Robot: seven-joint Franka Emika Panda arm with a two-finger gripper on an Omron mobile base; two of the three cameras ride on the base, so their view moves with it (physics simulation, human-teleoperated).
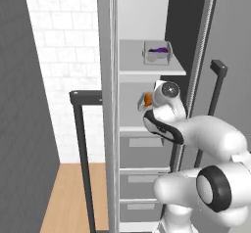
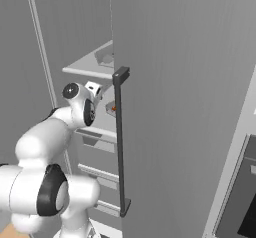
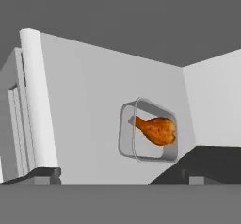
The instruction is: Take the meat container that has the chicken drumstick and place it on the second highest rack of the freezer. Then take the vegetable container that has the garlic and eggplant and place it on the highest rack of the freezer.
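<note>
White robot arm w/ dark joints [image 1: 206,144] is seen nearest in both base views, reaching into the tall grey freezer [image 1: 110,56], whose door w/ a long dark vertical bar handle [image 2: 120,142] stands open on the right. Another dark bar handle [image 1: 82,149] is seen left of the freezer, in front of a white tiled wall [image 1: 63,56].

Fingers are hidden behind the wrist in the base views, so spread or pressed together cannot be told.

Orange-brown club-shaped chicken drumstick [image 3: 156,130] is seen lying in a pale grey rounded-rect. container [image 3: 126,138] on the lower pale shelf board [image 3: 84,115], near the back corner. In the hand view its long axis runs roughly across the picture, thick end toward the back wall, thin end toward the open shelf.

Small dark purple eggplant [image 1: 159,50] is seen inside a clear container [image 1: 147,56] on the upper pale grey shelf board [image 1: 132,65]. Grey drawers [image 1: 142,178] are stacked below.
</note>
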